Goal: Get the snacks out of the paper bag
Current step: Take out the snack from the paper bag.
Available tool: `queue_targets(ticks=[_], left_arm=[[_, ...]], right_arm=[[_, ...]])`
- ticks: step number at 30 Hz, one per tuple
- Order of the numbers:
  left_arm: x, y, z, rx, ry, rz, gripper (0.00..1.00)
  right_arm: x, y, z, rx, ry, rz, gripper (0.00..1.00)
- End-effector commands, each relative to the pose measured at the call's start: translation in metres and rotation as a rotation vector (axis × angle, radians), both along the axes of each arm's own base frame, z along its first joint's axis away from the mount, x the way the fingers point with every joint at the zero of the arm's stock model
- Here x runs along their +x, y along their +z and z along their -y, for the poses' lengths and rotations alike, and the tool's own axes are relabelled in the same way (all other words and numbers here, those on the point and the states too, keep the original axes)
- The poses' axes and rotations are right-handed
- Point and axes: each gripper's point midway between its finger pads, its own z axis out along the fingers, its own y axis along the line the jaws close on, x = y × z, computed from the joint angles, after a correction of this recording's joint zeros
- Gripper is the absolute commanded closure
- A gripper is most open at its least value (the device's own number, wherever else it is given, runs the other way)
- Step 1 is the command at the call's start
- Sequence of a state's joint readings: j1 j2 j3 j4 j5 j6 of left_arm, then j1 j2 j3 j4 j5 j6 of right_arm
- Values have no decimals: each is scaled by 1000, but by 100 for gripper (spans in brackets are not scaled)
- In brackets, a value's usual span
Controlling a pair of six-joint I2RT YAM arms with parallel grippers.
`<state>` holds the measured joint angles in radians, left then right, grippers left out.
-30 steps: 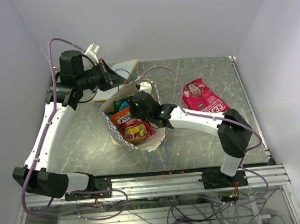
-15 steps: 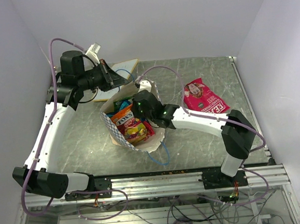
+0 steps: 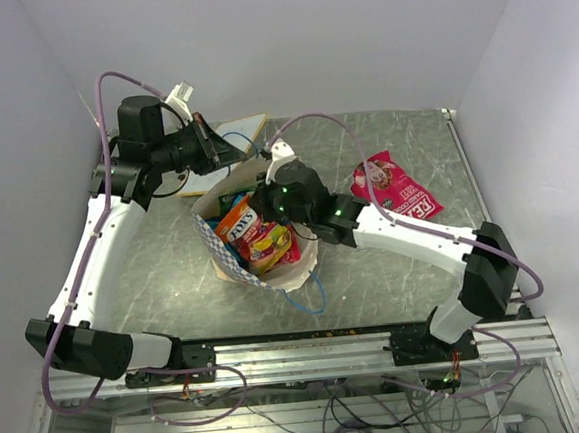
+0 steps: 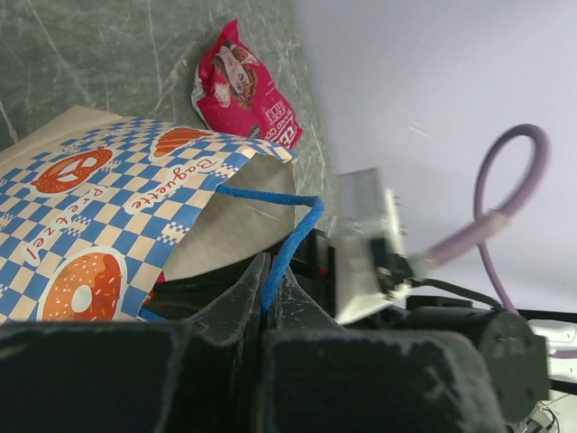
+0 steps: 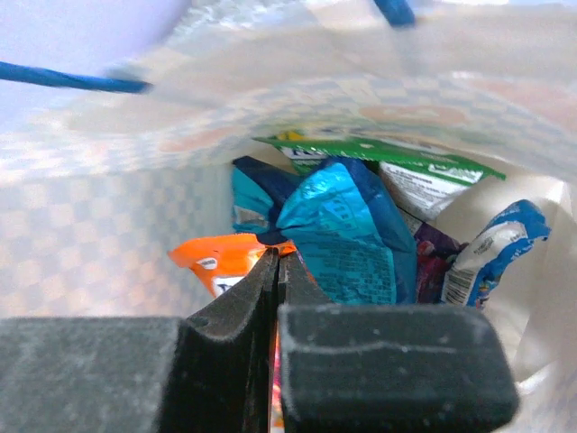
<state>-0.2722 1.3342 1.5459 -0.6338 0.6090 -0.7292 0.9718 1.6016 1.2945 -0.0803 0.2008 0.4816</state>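
Paper bag [image 3: 231, 264] stands open, left of table [image 3: 173, 271] centre. Left gripper [image 4: 268, 271] is at the bag's far rim, jaws pinched tight on the blue string handle [image 4: 293, 225].

Right gripper [image 5: 276, 263] reaches into the bag mouth from the right. Its jaws are narrow, nipping what looks like the corner of an orange packet [image 5: 347, 239]. Packed beside that in the bag are a blue packet, a green packet [image 5: 379, 153] and a blue-white packet [image 5: 491, 248].

Red bag [image 3: 396, 188] lies flat on the table, right of the paper bag and apart from it. White board [image 3: 247, 127] lies at the far side, by the left gripper.
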Motion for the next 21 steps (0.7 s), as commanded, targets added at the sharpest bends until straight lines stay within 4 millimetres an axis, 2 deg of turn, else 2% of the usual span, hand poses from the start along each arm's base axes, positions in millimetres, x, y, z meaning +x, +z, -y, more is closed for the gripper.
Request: queue_targets(ticks=[1, 10, 16, 21], left_arm=[[1, 25, 5, -32, -7, 80, 93], [11, 26, 1, -40, 58, 101, 93], [18, 19, -3, -26, 95, 90, 93], [25, 22, -6, -27, 134, 79, 93]], right_arm=[[-10, 75, -1, 103, 81, 112, 100], [-17, 153, 18, 167, 67, 203, 100], [-21, 194, 36, 188, 43, 269, 100], [-25, 229, 52, 190, 17, 320, 100]])
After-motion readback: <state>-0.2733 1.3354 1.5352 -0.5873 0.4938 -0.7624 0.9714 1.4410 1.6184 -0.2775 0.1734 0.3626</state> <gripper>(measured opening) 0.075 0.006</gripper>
